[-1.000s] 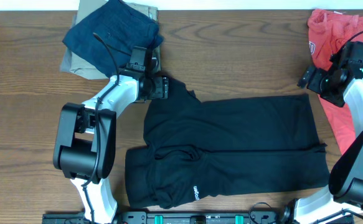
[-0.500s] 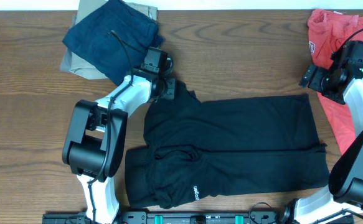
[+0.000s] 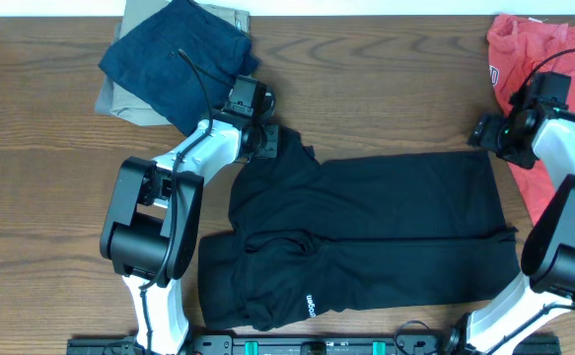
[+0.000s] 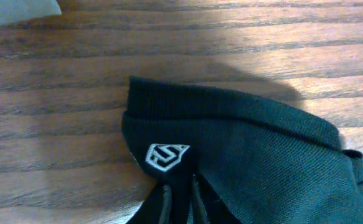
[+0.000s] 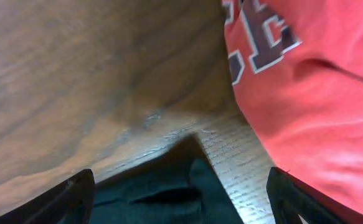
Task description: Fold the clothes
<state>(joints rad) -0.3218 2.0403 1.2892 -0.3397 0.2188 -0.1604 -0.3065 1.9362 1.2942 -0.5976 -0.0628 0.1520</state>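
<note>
Navy garment (image 3: 174, 59) lies atop khaki garment (image 3: 117, 103); red shirt (image 3: 516, 54) well apart.

The left hand (image 3: 265, 138), arm stretched forward, is pinched closed on the clothes (image 3: 366, 227); the right hand (image 3: 485, 132) hovers, fingers spread wide apart.

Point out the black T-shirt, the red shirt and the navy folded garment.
black T-shirt (image 3: 386, 217): overhead view, middle of its body.
red shirt (image 3: 519, 44): overhead view, its upper part.
navy folded garment (image 3: 159, 49): overhead view, centre of its top face.
</note>
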